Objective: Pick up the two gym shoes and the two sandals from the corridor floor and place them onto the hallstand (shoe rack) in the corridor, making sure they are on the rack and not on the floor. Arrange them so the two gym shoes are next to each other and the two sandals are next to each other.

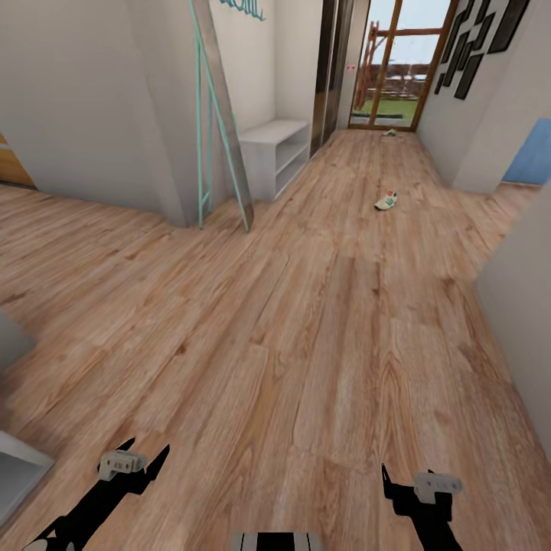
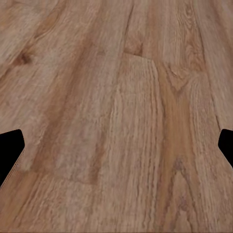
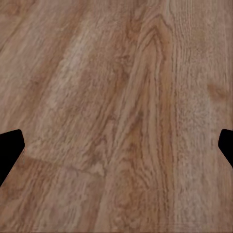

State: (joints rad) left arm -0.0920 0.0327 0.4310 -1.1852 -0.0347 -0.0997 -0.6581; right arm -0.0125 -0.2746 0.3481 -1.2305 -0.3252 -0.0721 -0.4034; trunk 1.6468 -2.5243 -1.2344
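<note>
A long corridor floor (image 1: 306, 329) of light brown wood-grain planks runs ahead toward a glazed door. One gym shoe (image 1: 386, 201), white with green striping and a touch of red at the heel, lies on the planks well down the corridor, right of centre; any label on it is too small to read. A second small shoe-like object (image 1: 389, 132) lies farther off, just before the door, too small to identify. The hallstand (image 1: 274, 155), a low white-grey unit with open tiers, stands against the left wall, well apart from the shoe, with a slim teal ladder frame (image 1: 218, 122) leaning nearer the camera. Dark frames (image 1: 473, 38) hang on the right wall, with no legible writing. The left gripper (image 1: 144, 453) and right gripper (image 1: 417, 478) hang low over bare planks, fingers spread wide and empty; both wrist views show dark fingertips (image 2: 10, 148) at the edges with only wood grain between.
</note>
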